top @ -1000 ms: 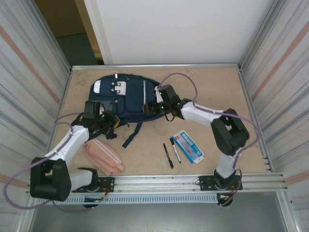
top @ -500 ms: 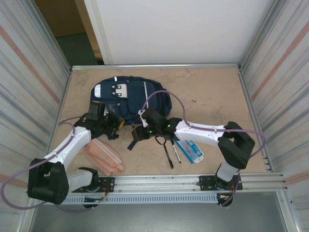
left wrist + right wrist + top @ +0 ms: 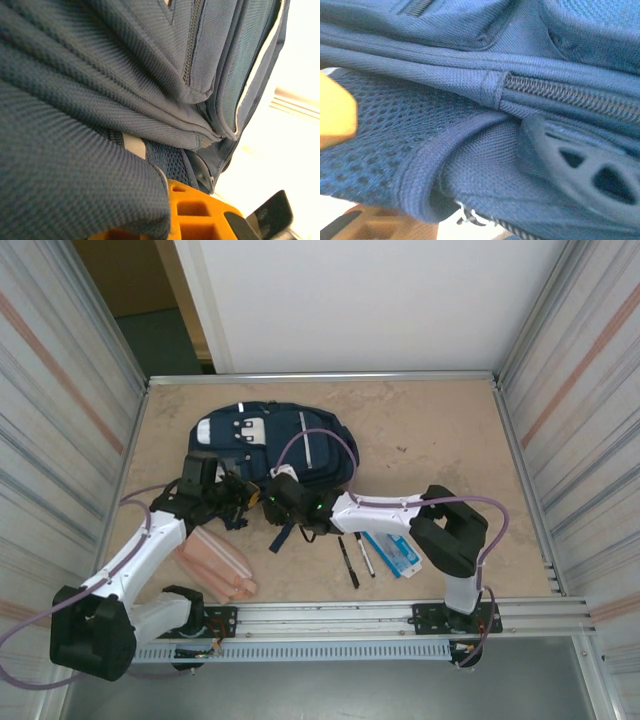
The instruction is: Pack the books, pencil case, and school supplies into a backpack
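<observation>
The left gripper [image 3: 236,502] is pinching shut on a fold of the navy backpack [image 3: 262,440] at its near left edge. Just beside it, the right gripper [image 3: 272,496] is pressing into the backpack's mesh padding, jaws narrow; whether they are gripping cannot be told. The pink pencil case [image 3: 215,562] is lying near the left gripper, toward the arm bases. A black pen, a white pen and a blue-and-white box [image 3: 395,555] are lying to the right gripper's right.
</observation>
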Controlling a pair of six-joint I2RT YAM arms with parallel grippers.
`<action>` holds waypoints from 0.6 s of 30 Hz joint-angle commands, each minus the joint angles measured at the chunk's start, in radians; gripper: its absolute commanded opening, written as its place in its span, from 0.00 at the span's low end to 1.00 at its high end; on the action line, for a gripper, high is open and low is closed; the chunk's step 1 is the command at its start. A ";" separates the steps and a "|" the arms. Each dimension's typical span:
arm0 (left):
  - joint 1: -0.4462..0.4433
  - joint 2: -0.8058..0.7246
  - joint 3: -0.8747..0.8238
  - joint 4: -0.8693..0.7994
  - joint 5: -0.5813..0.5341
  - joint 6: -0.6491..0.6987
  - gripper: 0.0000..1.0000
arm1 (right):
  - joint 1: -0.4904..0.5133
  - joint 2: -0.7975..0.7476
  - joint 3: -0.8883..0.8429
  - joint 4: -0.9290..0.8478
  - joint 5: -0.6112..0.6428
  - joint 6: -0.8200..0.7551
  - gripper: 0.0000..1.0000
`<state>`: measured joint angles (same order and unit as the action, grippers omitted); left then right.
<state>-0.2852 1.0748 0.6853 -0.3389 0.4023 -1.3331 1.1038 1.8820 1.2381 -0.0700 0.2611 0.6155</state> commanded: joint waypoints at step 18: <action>0.086 0.031 0.052 -0.057 0.110 0.220 0.00 | -0.085 -0.145 -0.116 -0.020 -0.377 -0.053 0.06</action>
<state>-0.2428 1.0908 0.6800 -0.3607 0.4690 -1.2392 1.0393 1.8046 1.1591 -0.0494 0.0479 0.5930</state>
